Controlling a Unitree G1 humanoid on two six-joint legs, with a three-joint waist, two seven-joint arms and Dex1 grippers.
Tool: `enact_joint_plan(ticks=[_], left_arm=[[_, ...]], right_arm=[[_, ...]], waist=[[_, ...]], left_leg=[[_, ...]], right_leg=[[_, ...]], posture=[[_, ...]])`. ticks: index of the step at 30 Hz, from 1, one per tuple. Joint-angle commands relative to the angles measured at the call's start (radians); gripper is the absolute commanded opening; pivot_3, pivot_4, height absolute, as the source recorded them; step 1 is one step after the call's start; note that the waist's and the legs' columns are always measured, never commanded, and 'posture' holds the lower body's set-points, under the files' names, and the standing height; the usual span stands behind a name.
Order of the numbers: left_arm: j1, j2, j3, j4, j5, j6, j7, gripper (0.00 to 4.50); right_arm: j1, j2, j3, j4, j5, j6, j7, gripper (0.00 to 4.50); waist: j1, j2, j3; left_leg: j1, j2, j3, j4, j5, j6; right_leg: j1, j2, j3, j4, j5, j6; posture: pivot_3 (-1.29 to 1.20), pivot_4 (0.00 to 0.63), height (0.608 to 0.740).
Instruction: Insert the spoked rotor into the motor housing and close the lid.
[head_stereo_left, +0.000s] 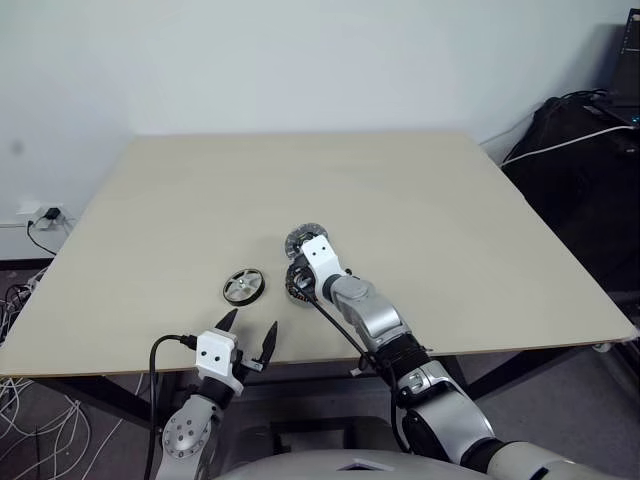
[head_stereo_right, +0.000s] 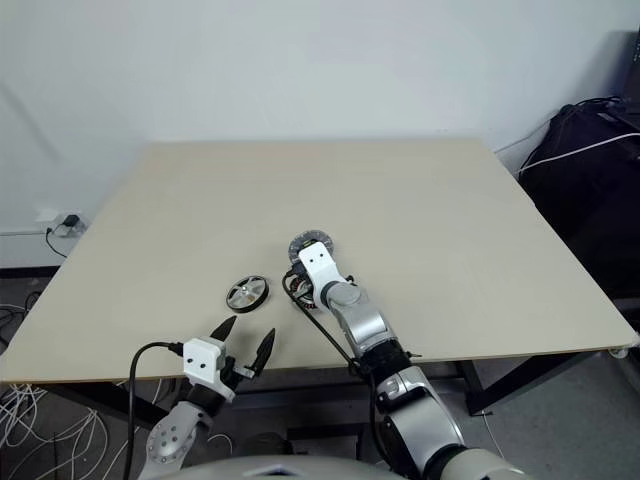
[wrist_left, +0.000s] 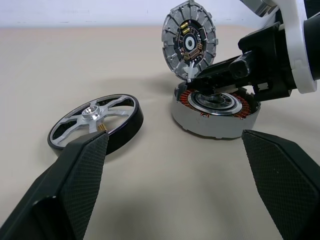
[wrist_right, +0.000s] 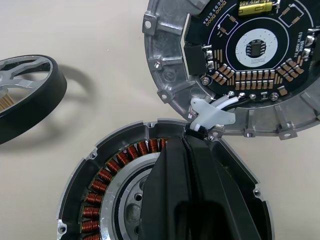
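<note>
From the left eye view, the spoked rotor lies flat on the bench, just beside the motor housing, which the right pincer covers from above with the lid tilted up just beyond it; the left pincer hovers released at the bench's near edge, its fingers spread towards the rotor; the right eye view gives the same layout, rotor apart from housing, so the insertion is not yet done; in the left wrist view the rotor sits between the spread left fingers' line of sight and the housing, and the lid stands nearly upright, tethered by a white wire connector; in the right wrist view the right pincer is clenched on the lid's wires, its tips pressed at the housing's rim by that connector; my judgement: keep the lid propped back and the wires clear, then bring the rotor in level over the copper windings, centred, so it drops without scraping.
</note>
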Motion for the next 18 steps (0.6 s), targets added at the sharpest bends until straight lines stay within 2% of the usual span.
enact_joint_plan(ticks=[1, 18], left_arm=[[-0.004, -0.003, -0.005, -0.044, -0.009, -0.004, -0.001, 4.5], [-0.005, 0.0, -0.007, -0.056, -0.023, 0.017, -0.005, 4.5]], right_arm=[[-0.001, 0.003, -0.011, -0.031, -0.002, -0.007, -0.005, 0.05], [0.127, -0.048, 0.005, -0.197, -0.004, 0.077, 0.019, 0.05]], waist=[[0.0, 0.0, 0.0], [0.0, 0.0, 0.0]], left_leg=[[0.0, 0.0, 0.0, 0.0, 0.0, 0.0], [0.0, 0.001, -0.001, 0.0, -0.001, 0.001]], right_leg=[[0.0, 0.0, 0.0, 0.0, 0.0, 0.0], [0.0, 0.0, 0.0, 0.0, 0.0, 0.0]], posture=[[0.0, 0.0, 0.74], [0.0, 0.0, 0.74]])
